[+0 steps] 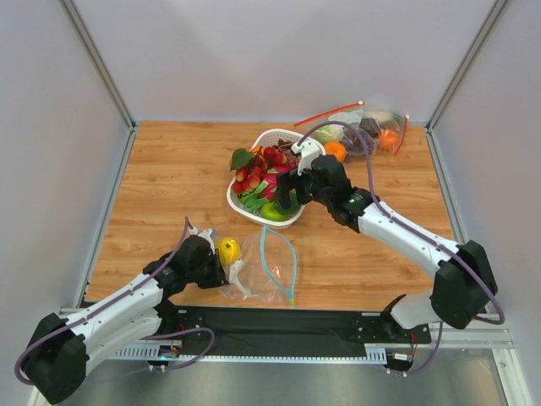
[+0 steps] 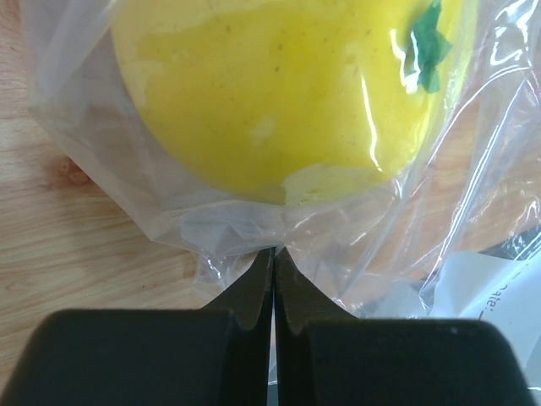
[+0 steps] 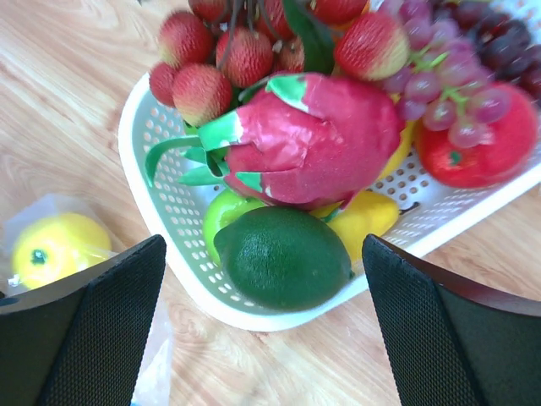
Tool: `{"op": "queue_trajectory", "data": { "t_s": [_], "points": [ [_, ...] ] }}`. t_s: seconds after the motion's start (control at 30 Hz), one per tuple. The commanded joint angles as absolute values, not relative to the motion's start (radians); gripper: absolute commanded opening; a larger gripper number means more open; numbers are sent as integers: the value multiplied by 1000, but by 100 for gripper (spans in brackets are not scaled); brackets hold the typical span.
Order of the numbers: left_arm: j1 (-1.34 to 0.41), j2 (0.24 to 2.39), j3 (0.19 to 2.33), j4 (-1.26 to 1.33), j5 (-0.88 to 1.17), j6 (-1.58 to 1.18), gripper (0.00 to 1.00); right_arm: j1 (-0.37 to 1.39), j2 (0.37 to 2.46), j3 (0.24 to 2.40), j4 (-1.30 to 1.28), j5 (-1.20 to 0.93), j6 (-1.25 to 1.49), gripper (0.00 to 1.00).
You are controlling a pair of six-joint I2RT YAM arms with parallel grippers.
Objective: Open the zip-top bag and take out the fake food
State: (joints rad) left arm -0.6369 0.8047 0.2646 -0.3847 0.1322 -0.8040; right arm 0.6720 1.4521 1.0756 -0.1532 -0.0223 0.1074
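The zip-top bag lies open on the table near the front, its teal zip strip spread in a loop. A yellow lemon sits inside its left end and fills the left wrist view. My left gripper is shut, pinching the bag's plastic just below the lemon. My right gripper is open and empty above the front edge of the white basket. A dark green fruit lies in the basket between its fingers. Red lychees lie further back.
The basket also holds a pink dragon fruit, purple grapes and other produce. An orange lies just right of it. A second clear bag with a red-orange zip strip holds more food at the back right.
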Motion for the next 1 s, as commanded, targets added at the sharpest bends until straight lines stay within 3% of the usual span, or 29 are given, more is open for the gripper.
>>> {"op": "queue_trajectory", "data": {
  "t_s": [0.0, 0.17, 0.27, 0.3, 0.37, 0.47, 0.57, 0.7, 0.8, 0.97],
  "points": [
    [-637, 782, 267, -394, 140, -787, 0, 672, 1341, 1065, -193, 32, 101, 99],
    [-637, 779, 268, -390, 152, -775, 0, 676, 1203, 1016, -314, -27, 135, 93],
    [-637, 778, 275, -357, 189, -743, 0, 722, 1122, 948, -380, -41, 150, 81],
    [-637, 779, 278, -353, 193, -736, 0, 764, 1108, 931, -393, -32, 172, 71],
    [-637, 779, 290, -348, 198, -719, 1, 798, 1082, 879, -408, -43, 199, 62],
    [-637, 779, 313, -371, 189, -704, 14, 845, 1063, 813, -373, -92, 261, 45],
    [-637, 769, 330, -406, 181, -703, 24, 868, 1077, 784, -325, -112, 291, 41],
    [-637, 688, 342, -498, 152, -733, 48, 893, 1103, 778, -282, -169, 299, 34],
    [-637, 597, 354, -560, 132, -764, 56, 899, 1118, 772, -249, -219, 311, 30],
    [-638, 456, 368, -649, 89, -839, 60, 905, 1138, 749, -219, -229, 308, 30]
  ]
}}
